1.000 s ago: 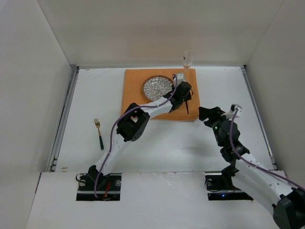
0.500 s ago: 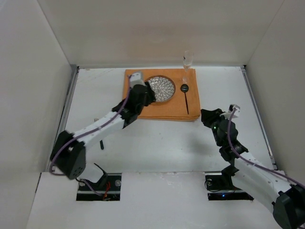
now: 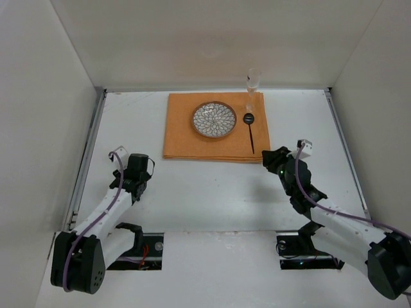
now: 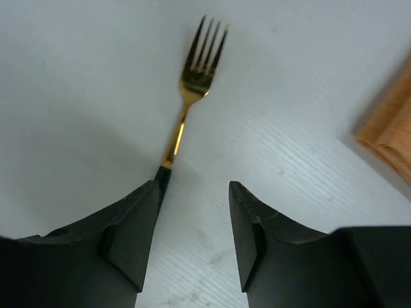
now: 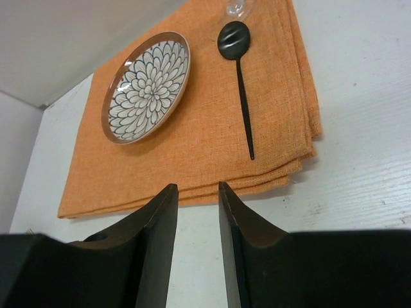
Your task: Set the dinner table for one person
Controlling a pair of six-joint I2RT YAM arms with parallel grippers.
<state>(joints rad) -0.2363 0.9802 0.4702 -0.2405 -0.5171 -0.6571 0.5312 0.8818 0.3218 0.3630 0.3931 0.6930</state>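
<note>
The gold metal fork with a dark handle point(image 4: 186, 109) is found near the left edge of the white rectangular dinner table point(image 3: 212, 192). It lies lengthwise ahead of the left gripper point(image 4: 194, 192), whose jaws are parted and empty. The handle end is hidden under one finger.

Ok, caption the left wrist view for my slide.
Open left gripper over the dinner table, gold fork lying just ahead, orange mat at right.
</note>
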